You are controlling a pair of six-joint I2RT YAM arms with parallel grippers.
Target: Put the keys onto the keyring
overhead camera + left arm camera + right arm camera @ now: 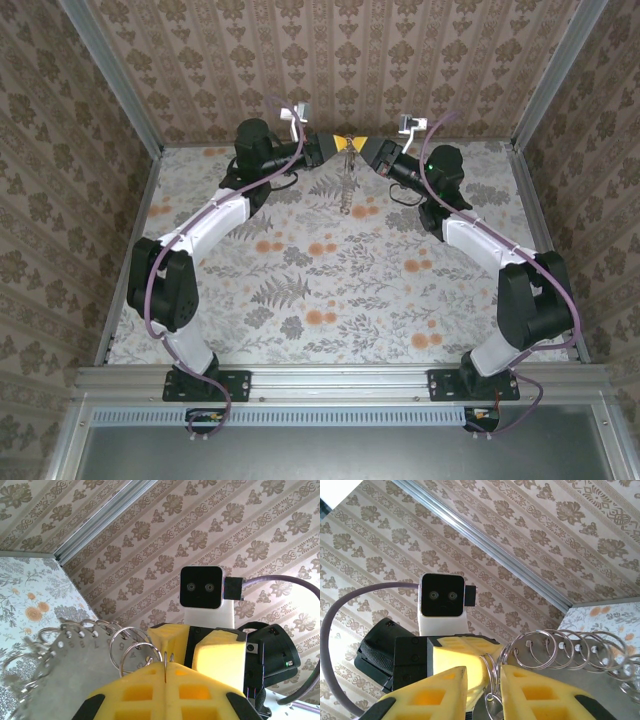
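High above the back of the table, my left gripper [338, 143] and right gripper [362, 146] meet tip to tip. The left gripper [165, 672] is shut on a thin steel keyring [165, 661] that stands edge-on in the seam between its yellow fingers. My right gripper [484, 685] stands open, its fingers on either side of that keyring [490, 672] with a gap showing on the left. A small metal loop hangs low on the ring; whether it belongs to one of the keys I cannot tell. A grey numbered plate [60, 670] threaded with several rings [555, 647] hangs beside the fingers.
The plate with its rings [347, 188] dangles below the grippers over the floral table [330, 290]. Patterned walls close in the back and both sides, with aluminium frame posts [110, 70] in the corners. Purple cables loop off both wrists.
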